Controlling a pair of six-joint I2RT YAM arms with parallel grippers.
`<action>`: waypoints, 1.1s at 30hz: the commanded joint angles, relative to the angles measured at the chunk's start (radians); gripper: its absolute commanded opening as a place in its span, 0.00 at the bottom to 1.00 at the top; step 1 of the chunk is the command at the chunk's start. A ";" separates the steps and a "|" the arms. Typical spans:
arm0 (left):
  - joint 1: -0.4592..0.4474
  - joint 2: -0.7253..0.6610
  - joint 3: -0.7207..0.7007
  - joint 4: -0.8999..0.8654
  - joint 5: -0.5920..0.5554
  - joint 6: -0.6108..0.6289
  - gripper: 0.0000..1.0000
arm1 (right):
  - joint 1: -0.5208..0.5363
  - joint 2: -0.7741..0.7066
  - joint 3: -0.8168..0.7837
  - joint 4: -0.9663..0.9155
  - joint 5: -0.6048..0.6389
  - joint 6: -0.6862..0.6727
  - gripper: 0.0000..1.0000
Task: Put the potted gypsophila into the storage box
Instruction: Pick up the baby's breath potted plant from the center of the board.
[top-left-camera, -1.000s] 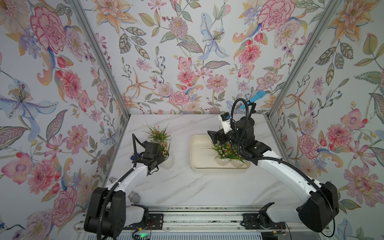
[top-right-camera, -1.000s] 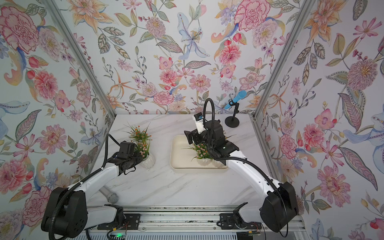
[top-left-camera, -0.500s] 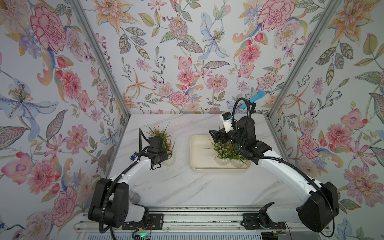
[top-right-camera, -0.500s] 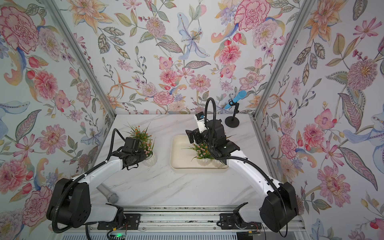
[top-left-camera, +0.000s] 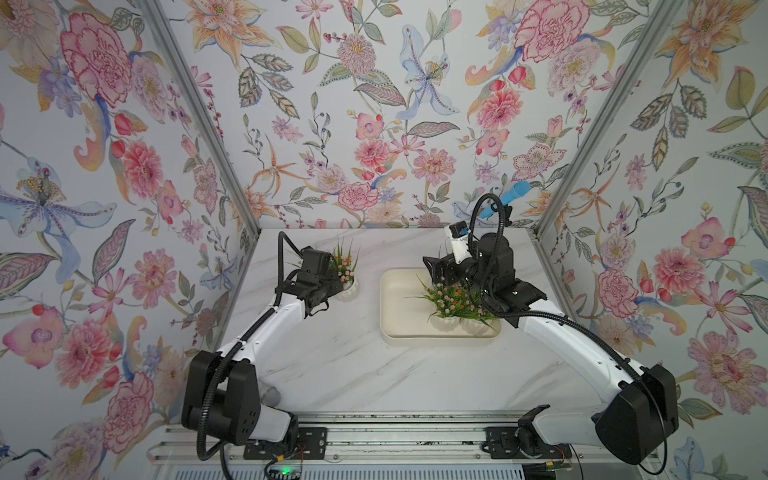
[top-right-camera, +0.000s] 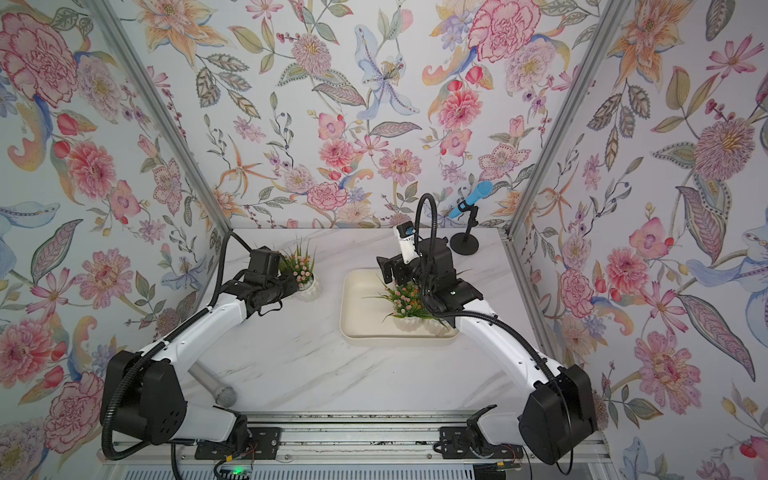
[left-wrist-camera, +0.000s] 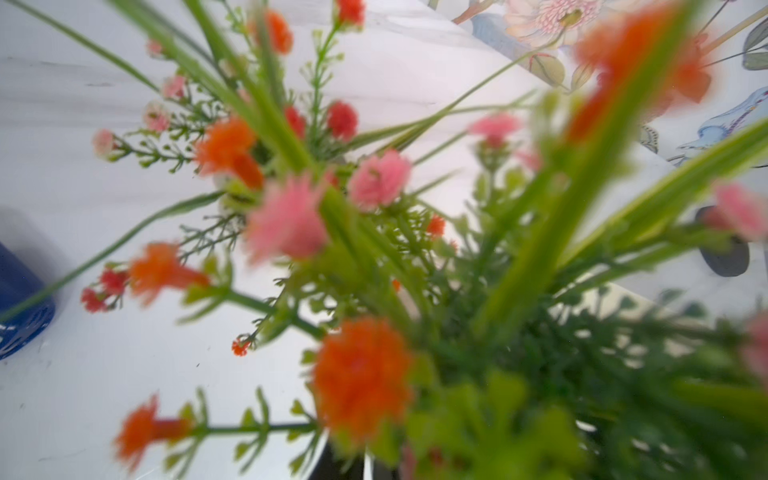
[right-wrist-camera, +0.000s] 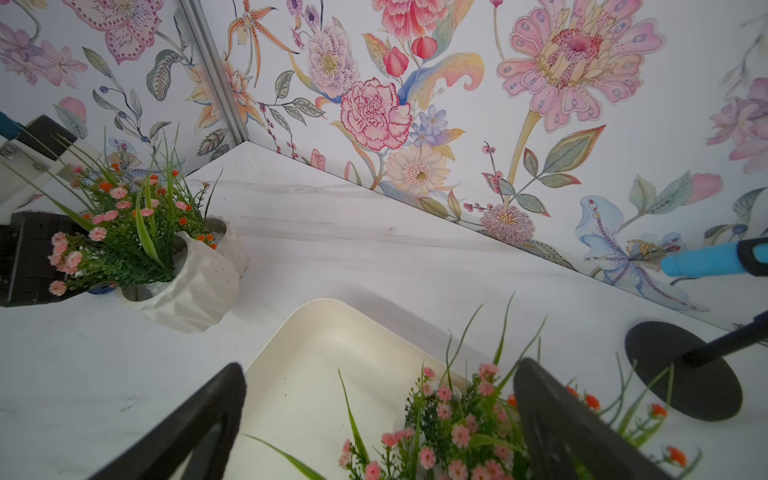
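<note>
Looking down, we find our left pincer (top-left-camera: 336, 286) closed in the sprigs of a potted plant (top-left-camera: 347, 269) held up off the table (top-left-camera: 353, 365) beside the tray (top-left-camera: 401, 297); our right pincer (right-wrist-camera: 380, 368) gapes wide over potted plants (top-left-camera: 453, 303) inside it.

potted gypsophila (left-wrist-camera: 361, 378): nearest blooms blurred | right hand (right-wrist-camera: 380, 374): fingers (right-wrist-camera: 199, 415) cut off by picture edge

— Both match: the left arm (top-left-camera: 266, 328) and the right arm (top-left-camera: 573, 332) have glossy white links with black joints (top-left-camera: 220, 399).
— Yes, and 2 ribbed black cables (top-left-camera: 478, 216) come off the wrists. The right tool (right-wrist-camera: 379, 365) has matte black, wedge-shaped fingers (right-wrist-camera: 557, 415).
</note>
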 joint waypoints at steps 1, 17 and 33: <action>-0.023 0.028 0.112 0.084 0.042 0.020 0.00 | -0.015 -0.025 -0.019 0.026 0.022 -0.008 1.00; -0.173 0.267 0.426 0.043 0.111 0.084 0.00 | -0.061 -0.040 -0.032 0.044 0.034 0.009 1.00; -0.265 0.442 0.497 0.009 0.180 0.076 0.00 | -0.071 -0.053 -0.071 0.068 -0.154 0.024 1.00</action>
